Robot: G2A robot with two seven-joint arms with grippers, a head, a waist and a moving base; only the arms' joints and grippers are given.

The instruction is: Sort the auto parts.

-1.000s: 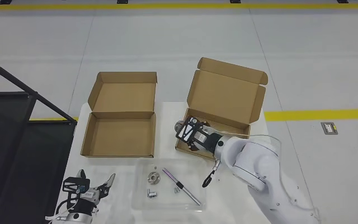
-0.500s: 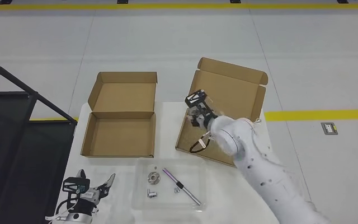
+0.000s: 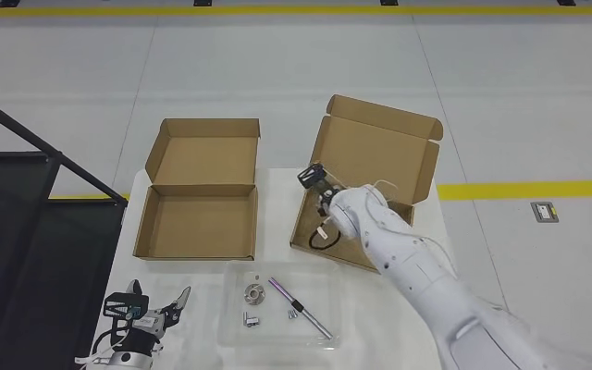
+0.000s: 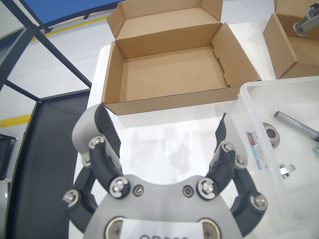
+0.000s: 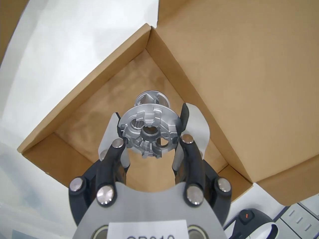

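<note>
Worktop [image 3: 275, 211]: white, carrying two open cardboard boxes along its far edge and a tray at its near edge.

Right box [image 3: 375, 159]: lid standing up, floor lying directly beyond the right gripper's fingertips.

Left box [image 3: 197, 225]: sitting bare toward the far left corner.

Clear plastic tray [image 3: 268, 328]: holding a steel rod [image 3: 299, 308] lying slantwise, a flanged ring [image 3: 253, 294], a small bracket [image 3: 251, 320] and some screws [image 3: 290, 314].

Right gripper [image 5: 150, 111]: hanging over the right box's far left corner, fingers clamping the flange of a cast metal hub [image 5: 149, 131]. The hub's axis is running along the gripper's own line, its narrow end pointing at the box floor. Judged: release into this box is coming next, and this arm is the nearer.

Left gripper [image 4: 160, 113]: waiting at the near left corner beside the tray, jaws spread wide, holding nothing.
</note>
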